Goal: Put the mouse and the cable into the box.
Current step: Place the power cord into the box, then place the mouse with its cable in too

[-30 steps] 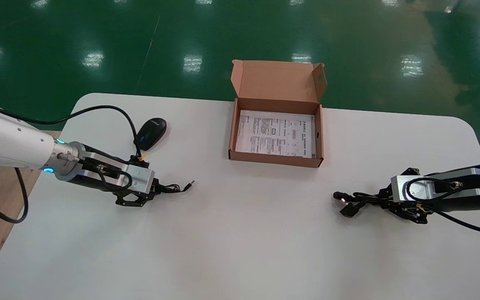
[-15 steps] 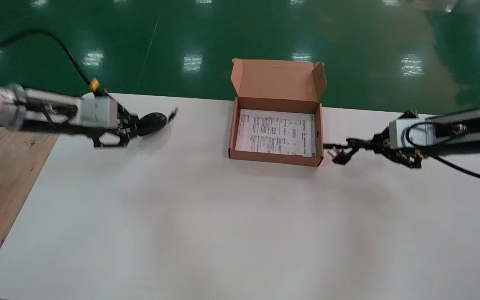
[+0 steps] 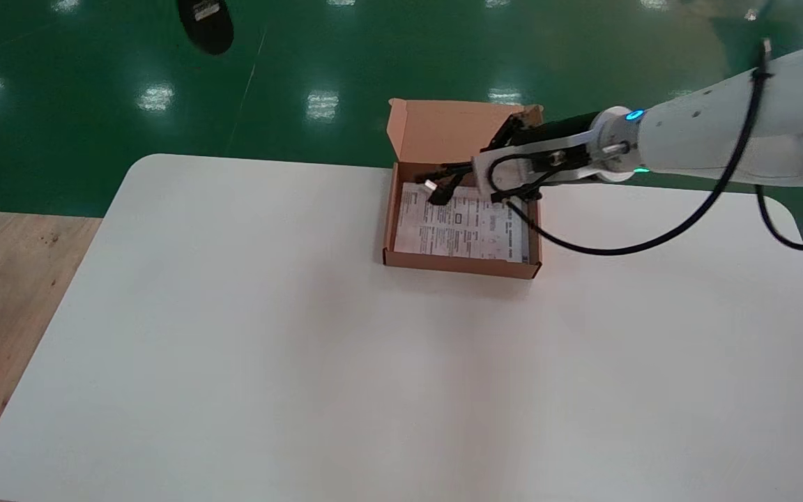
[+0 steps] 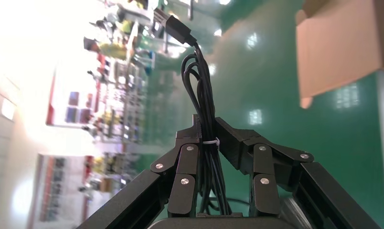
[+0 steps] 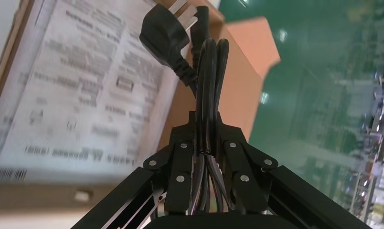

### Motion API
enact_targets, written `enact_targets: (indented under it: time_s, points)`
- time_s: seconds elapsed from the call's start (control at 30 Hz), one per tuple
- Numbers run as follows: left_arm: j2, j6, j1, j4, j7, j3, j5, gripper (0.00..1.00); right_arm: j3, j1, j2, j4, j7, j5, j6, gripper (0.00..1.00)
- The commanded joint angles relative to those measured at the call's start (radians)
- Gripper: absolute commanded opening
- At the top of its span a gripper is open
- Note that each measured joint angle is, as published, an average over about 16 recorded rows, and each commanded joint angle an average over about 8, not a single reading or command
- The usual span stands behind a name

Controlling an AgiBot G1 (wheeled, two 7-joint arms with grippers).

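Note:
My right gripper (image 3: 468, 171) hangs over the open cardboard box (image 3: 461, 266), shut on a bundled black power cable (image 5: 209, 71). The cable's plug (image 3: 436, 192) dangles above the printed leaflet (image 3: 464, 226) lying in the box. The left gripper (image 4: 208, 131) is outside the head view; in the left wrist view it is shut on a tied bundle of black mouse cable (image 4: 204, 95) ending in a USB plug (image 4: 173, 24). The black mouse (image 3: 206, 26) shows underside-up in the air at the far left, off the table.
The box stands at the far middle of the white table (image 3: 304, 362) with its lid (image 3: 461, 132) upright behind it. Wooden flooring (image 3: 4, 279) lies to the left of the table and green floor beyond it.
The right arm swung from the box's right side to over it, carrying the power cable. The left arm rose out of the head view, lifting the mouse off the table.

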Motion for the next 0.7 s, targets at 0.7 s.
enact_targets:
  time_s: [0.7]
  points:
    - [0.016, 0.015, -0.101, -0.028, 0.063, -0.009, -0.006, 0.00, -0.050, -0.114, -0.057, 0.037, -0.033, 0.074, 0.163, 0.00]
